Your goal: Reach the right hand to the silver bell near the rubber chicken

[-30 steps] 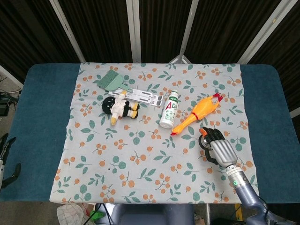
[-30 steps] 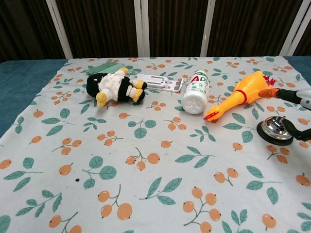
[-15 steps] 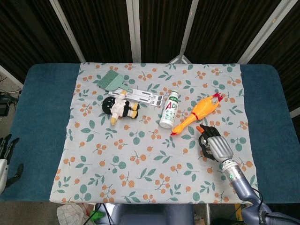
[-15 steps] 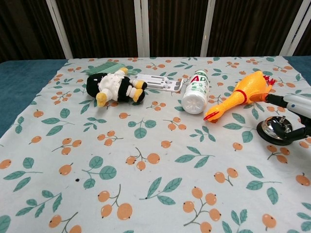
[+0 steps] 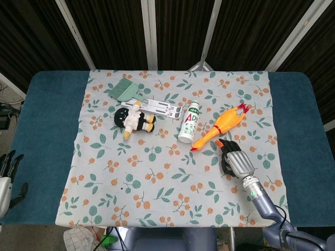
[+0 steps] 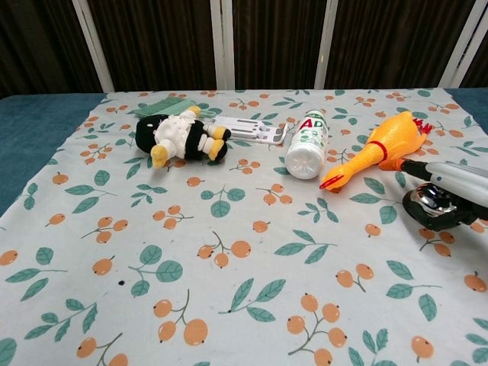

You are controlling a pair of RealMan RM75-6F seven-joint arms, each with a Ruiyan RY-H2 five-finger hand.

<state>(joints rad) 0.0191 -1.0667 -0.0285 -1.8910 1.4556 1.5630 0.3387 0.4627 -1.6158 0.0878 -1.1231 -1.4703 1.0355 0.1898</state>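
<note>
The silver bell (image 6: 425, 201) on its black base sits just in front of the yellow rubber chicken (image 6: 380, 151). My right hand (image 6: 456, 183) lies over the bell from the right, fingers stretched across its top and apart, gripping nothing. In the head view the right hand (image 5: 236, 159) covers the bell almost fully; only a dark edge of the bell's base (image 5: 224, 168) shows, below the chicken (image 5: 221, 126). My left hand (image 5: 6, 179) hangs at the table's left edge with its fingers spread, holding nothing.
A white AD bottle (image 5: 189, 122) lies left of the chicken. Further left are a penguin plush (image 5: 134, 120), a silver folding stand (image 5: 156, 107) and a green brush (image 5: 124, 90), all on the flowered cloth (image 5: 157, 172).
My right hand has slid forward and to the left over the bell, which now shows less in both views. The left hand has shifted slightly at the table's edge.
</note>
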